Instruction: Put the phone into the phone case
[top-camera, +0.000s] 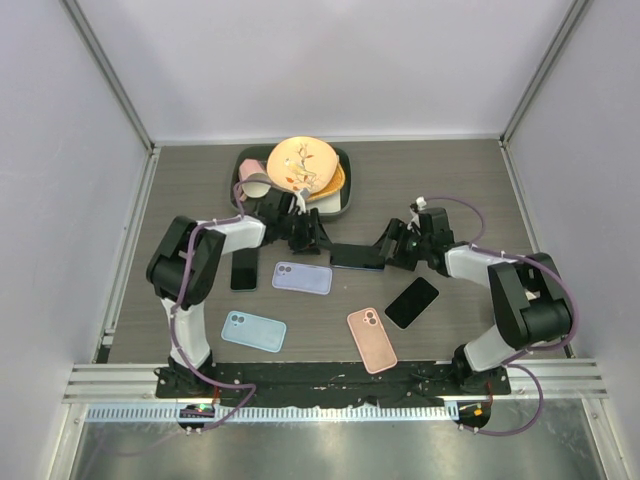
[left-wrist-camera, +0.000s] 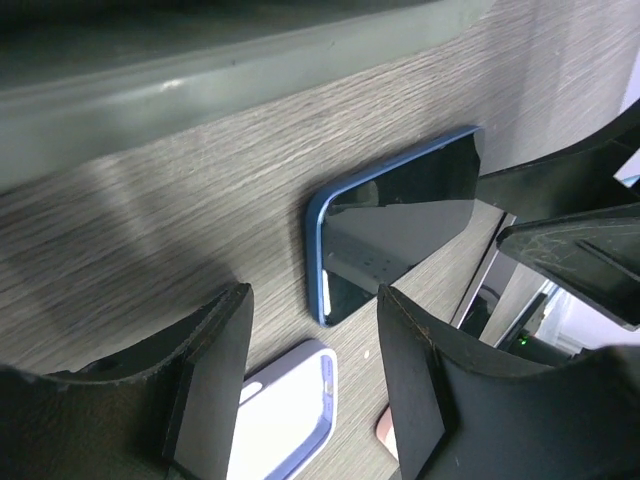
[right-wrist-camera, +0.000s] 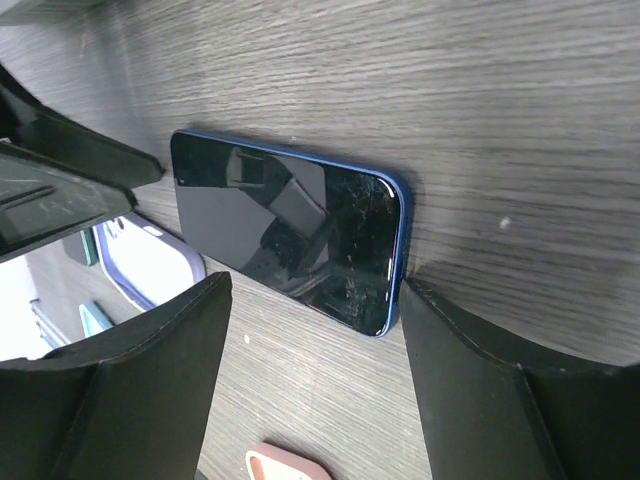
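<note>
Phone lies between left claw and right claw, case beside.

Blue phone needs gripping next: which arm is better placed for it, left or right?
Probably right. The right tool's open jaws flank the near end of the blue phone. The left tool is also open at the other end, but there the phone lies ahead of its jaws, off to one side.
</note>
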